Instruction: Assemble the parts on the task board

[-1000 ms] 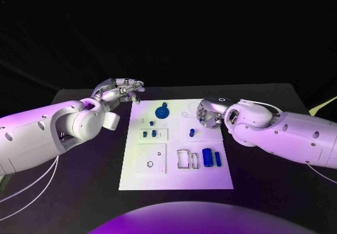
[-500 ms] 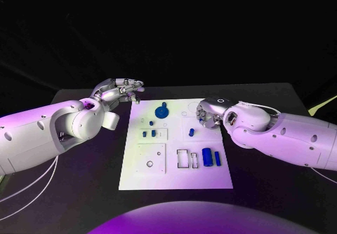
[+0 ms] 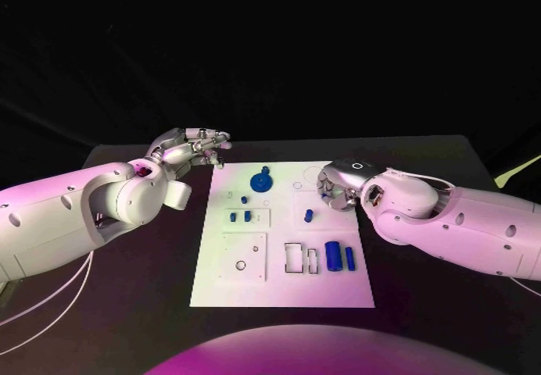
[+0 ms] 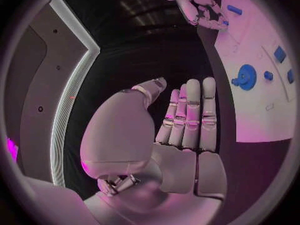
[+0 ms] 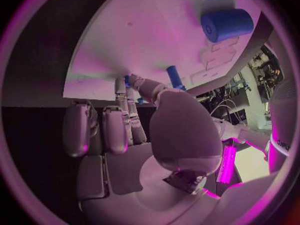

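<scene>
The white task board lies in the middle of the table. On it are a blue disc with a knob, small blue pegs, one blue peg and two blue cylinders near its right side. My left hand hangs off the board's far left corner, its fingers straight and holding nothing. My right hand is over the board's right edge, close to the single peg. A bit of blue shows where thumb and fingertip meet; I cannot tell whether it is held.
The black table runs round the board on every side. Outlined slots and a raised square plate mark the board's near half. Both white forearms reach in over the table's sides.
My right arm has shifted slightly nearer along the board's right edge, with the hand staying over the same spot. The left hand has not moved.
</scene>
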Controlling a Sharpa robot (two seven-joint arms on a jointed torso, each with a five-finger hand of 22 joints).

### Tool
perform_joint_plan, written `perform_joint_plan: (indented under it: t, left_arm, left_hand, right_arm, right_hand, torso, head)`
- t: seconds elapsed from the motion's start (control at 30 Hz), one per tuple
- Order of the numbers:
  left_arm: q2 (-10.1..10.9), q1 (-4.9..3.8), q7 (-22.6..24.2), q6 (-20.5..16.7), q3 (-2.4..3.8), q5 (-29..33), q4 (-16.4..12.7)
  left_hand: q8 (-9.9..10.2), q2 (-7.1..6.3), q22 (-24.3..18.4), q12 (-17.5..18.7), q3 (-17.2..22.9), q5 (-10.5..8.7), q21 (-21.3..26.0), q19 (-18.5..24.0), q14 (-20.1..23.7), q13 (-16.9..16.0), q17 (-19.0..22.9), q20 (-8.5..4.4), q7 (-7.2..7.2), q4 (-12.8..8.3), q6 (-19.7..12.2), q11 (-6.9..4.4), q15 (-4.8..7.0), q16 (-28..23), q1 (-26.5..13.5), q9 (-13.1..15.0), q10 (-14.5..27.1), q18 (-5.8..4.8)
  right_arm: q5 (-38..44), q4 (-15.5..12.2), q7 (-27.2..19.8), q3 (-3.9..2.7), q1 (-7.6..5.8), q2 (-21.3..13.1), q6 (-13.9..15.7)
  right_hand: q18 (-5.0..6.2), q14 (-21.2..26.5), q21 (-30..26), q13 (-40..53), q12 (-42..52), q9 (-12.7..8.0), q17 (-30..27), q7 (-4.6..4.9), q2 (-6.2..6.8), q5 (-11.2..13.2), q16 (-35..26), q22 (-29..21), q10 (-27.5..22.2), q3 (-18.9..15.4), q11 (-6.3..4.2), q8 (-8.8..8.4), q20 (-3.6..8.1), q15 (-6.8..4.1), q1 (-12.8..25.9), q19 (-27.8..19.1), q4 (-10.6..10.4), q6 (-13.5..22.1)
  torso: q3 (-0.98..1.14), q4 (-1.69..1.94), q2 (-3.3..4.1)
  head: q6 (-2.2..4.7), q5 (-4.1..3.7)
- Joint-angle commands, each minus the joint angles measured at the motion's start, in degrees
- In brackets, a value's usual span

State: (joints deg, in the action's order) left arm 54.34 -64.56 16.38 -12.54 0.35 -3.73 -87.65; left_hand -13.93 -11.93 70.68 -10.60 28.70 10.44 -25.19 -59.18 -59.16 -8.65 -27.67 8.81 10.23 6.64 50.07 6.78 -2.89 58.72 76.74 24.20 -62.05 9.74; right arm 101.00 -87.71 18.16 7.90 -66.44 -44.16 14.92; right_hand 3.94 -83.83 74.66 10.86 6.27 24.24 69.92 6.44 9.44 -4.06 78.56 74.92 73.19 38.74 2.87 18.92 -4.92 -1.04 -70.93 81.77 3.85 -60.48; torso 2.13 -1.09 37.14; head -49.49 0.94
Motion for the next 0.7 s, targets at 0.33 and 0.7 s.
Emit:
perform_joint_plan:
  t: [0.33, 0.7]
  left_arm:
    - [-0.32, -0.03, -0.01, 1.1, 0.05, 0.17, 0.3]
    - [-0.42, -0.03, -0.09, 1.21, 0.05, 0.17, 0.43]
  left_hand:
    - [0.23, 0.17, -0.07, 0.39, 0.43, 0.35, 0.26, -0.22, 0.38, 0.1, -0.09, 0.08, -0.02, -0.08, -0.59, 0.15, -0.05, -0.31, -0.57, -0.1, 0.25, 0.52]
    - [0.26, 0.16, -0.08, 0.44, 0.43, 0.47, 0.31, -0.25, 0.31, 0.11, -0.11, 0.09, 0.03, -0.08, -0.71, 0.18, -0.06, -0.29, -0.63, -0.12, 0.3, 0.52]
  right_arm:
    - [-1.09, -3.8, -0.06, -0.31, -1.0, -2.34, 3.15]
    - [-3.43, -8.64, -1.02, -0.58, -1.79, -4.09, 5.55]
  right_hand:
    - [-0.44, -2.47, 0.3, 0.0, -0.55, 0.5, 0.04, -0.01, 0.3, 0.11, 0.34, 8.02, -0.89, 0.43, 0.12, -0.17, 0.08, -0.26, 0.48, 0.36, -0.26, 0.71]
    - [-0.5, -2.5, 0.53, 0.04, -0.74, 0.57, 0.21, 0.09, 0.38, -0.07, 0.49, 8.16, -1.02, 0.71, 0.19, -0.25, 0.05, -0.21, 0.32, 0.48, -0.18, 0.85]
  torso:
    - [0.06, 0.02, 0.1]
    - [0.09, 0.05, 0.18]
  head:
    - [0.05, 0.12]
    - [-0.08, 0.81]
